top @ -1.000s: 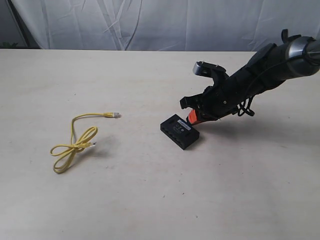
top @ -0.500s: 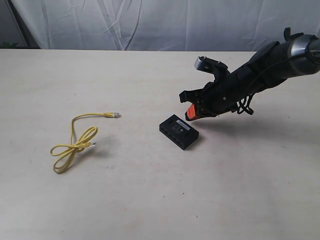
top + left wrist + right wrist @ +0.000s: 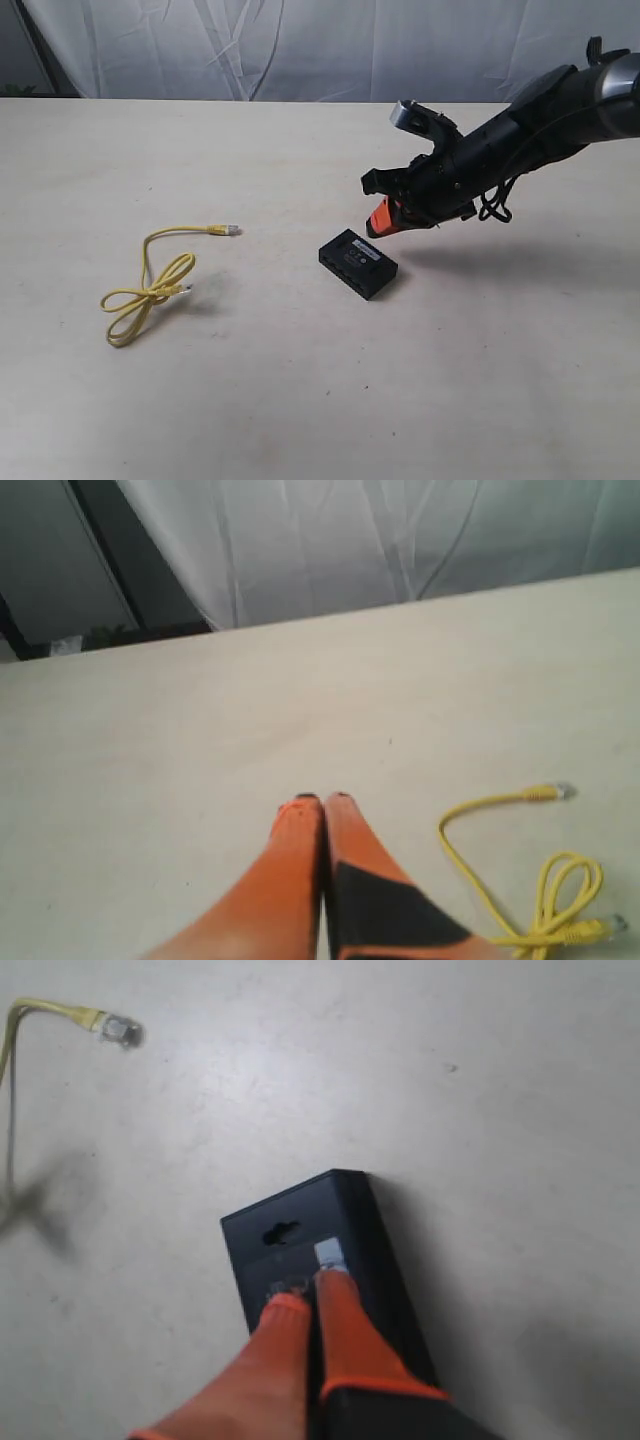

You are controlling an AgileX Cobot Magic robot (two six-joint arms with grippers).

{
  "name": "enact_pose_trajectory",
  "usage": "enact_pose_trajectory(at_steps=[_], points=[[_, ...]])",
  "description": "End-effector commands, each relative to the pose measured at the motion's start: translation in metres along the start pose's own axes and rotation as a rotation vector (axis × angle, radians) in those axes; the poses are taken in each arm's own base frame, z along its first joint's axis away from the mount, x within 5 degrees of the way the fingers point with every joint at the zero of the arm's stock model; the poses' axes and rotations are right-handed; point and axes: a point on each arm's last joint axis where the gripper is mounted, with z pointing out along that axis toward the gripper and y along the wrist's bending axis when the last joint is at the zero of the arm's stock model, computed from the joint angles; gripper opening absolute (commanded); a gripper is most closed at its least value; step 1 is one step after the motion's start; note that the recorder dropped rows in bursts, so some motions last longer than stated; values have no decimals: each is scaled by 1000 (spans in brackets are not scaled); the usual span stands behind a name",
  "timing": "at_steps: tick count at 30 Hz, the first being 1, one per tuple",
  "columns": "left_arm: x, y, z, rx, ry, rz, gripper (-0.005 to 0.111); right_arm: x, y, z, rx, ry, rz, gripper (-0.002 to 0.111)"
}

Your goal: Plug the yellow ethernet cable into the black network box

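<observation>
Table point(image 3: 300, 400): yellow ethernet cable point(image 3: 150, 285) lying unplugged, well apart from black network box point(image 3: 359, 263); right gripper point(image 3: 377, 224) hovering clenched, empty; grasping and plugging remaining.

Right pincer point(image 3: 305, 1295) orange, pressed together, nothing between, tips over top of black network box point(image 3: 300, 1222) beside white label point(image 3: 329, 1253). Box flat on pale surface point(image 3: 470, 1100). Yellow ethernet cable point(image 3: 60, 1010) plug end well apart from box.

yellow cable point(image 3: 212, 229), black box point(image 3: 358, 263), orange fingers point(image 3: 345, 1345)
</observation>
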Motion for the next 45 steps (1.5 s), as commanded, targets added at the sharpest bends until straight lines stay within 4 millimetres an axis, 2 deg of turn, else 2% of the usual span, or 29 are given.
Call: enact_pose_trajectory(at_steps=[1, 7, 13, 21, 25, 28, 31, 37, 42, 45], points=[[-4, -5, 28, 86, 129, 31, 0, 1, 4, -4, -24, 27, -21, -1], [-3, -15, 61, 221, 224, 49, 0, 4, 3, -1, -33, 53, -23, -1], [1, -19, 79, 273, 262, 58, 0, 6, 1, -1, -13, 73, -48, -1], [-18, -17, 95, 284, 255, 83, 0, 6, 2, -1, -18, 77, -48, -1], [-22, -17, 109, 293, 280, 85, 0, 6, 3, -1, -26, 75, -42, -1], [-23, -24, 121, 321, 298, 104, 0, 6, 3, -1, -27, 76, -42, -1], [-22, -40, 132, 375, 308, 180, 0, 6, 3, -1, -27, 76, -42, -1], [-22, -67, 159, 433, 330, 222, 0, 6, 2, -1, -20, 73, -45, -1], [-30, -73, 184, 449, 350, 251, 0, 9, -3, 7, -24, 95, -18, -1], [-30, -77, 205, 493, 407, 355, 0, 10, -5, 9, -27, 103, -11, -1]])
